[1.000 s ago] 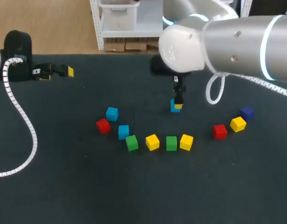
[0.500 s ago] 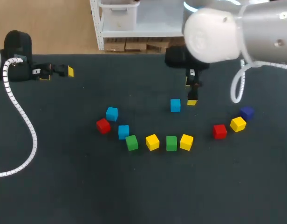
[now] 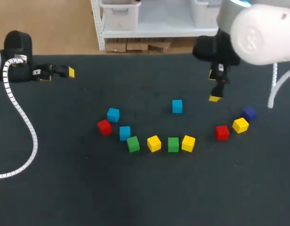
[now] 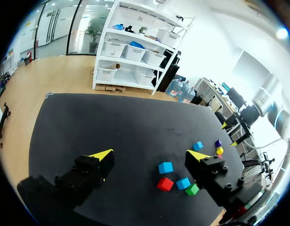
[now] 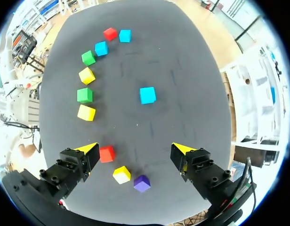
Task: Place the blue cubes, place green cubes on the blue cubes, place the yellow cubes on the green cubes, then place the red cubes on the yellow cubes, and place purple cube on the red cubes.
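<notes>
One blue cube lies alone on the dark mat. In front of it runs an arc: red, two blue cubes, green, yellow, green, yellow. At the right lie a red, a yellow and a purple cube. My right gripper hangs open and empty above the mat, right of the lone blue cube. My left gripper is open and empty at the far left back.
The left arm's white coiled cable loops over the mat's left side. The table's back edge runs close behind both grippers. Bare mat lies in front of the cube arc.
My right gripper has risen from the lone blue cube and swung to the right and back. The cube stays on the mat. The left arm has not moved.
</notes>
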Robot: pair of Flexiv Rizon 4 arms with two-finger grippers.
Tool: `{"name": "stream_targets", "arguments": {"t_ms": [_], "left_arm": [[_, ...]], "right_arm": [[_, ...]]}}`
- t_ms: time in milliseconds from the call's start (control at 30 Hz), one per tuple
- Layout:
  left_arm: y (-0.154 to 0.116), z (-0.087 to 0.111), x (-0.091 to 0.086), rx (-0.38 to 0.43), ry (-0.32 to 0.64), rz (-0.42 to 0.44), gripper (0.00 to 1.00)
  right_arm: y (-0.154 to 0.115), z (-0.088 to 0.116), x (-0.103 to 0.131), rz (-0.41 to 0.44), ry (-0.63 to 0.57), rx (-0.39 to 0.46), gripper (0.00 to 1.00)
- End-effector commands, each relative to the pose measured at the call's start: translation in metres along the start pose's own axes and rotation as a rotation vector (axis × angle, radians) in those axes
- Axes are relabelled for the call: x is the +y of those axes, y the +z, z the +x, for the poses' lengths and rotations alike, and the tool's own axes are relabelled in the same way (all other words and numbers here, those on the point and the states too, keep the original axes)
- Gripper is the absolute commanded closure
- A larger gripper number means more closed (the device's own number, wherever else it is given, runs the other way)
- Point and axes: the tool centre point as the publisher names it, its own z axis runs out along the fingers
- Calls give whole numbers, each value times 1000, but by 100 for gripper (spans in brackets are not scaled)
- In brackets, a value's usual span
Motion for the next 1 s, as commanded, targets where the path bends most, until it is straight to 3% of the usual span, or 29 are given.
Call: {"name": "stream_targets", "arguments": {"t_ms": [33, 1000], "left_arm": [[0, 0, 0, 0, 0, 0, 0], [0, 0, 0, 0, 0, 0, 0]], "right_arm": [[-9, 18, 7, 119, 27, -112, 0], [-41, 84, 2, 250, 217, -336, 0]]}}
